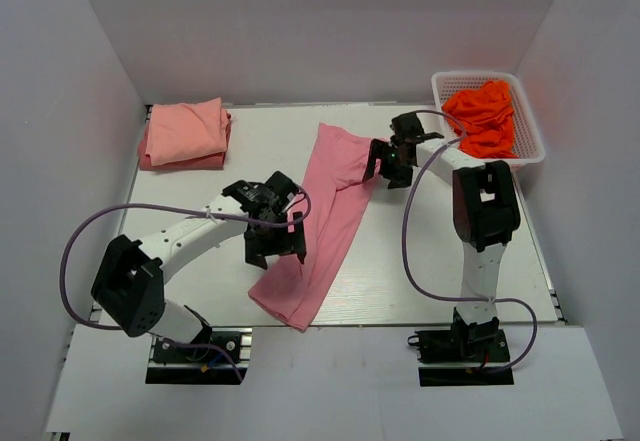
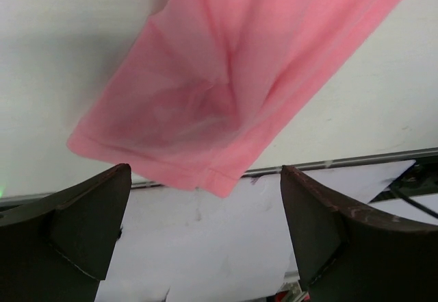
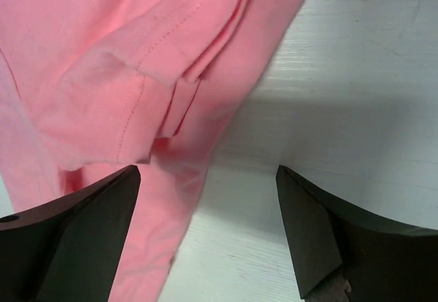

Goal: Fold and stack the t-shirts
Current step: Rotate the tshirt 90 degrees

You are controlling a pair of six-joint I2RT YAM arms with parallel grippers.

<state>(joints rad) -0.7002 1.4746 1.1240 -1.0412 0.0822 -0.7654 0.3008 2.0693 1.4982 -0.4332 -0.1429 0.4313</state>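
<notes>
A rose pink t-shirt (image 1: 325, 221) lies as a long folded strip running diagonally across the middle of the table. A paler salmon pink t-shirt (image 1: 185, 133) lies folded at the back left. My left gripper (image 1: 276, 250) is open and empty, just left of the strip's near end, whose hem corner shows in the left wrist view (image 2: 205, 96). My right gripper (image 1: 390, 163) is open and empty at the strip's far right edge; the sleeve and seams show in the right wrist view (image 3: 116, 76).
A white mesh basket (image 1: 530, 126) at the back right holds bright orange clothes (image 1: 485, 116). White walls enclose the table on three sides. The shirt's hem corner reaches just over the table's near edge (image 2: 356, 161).
</notes>
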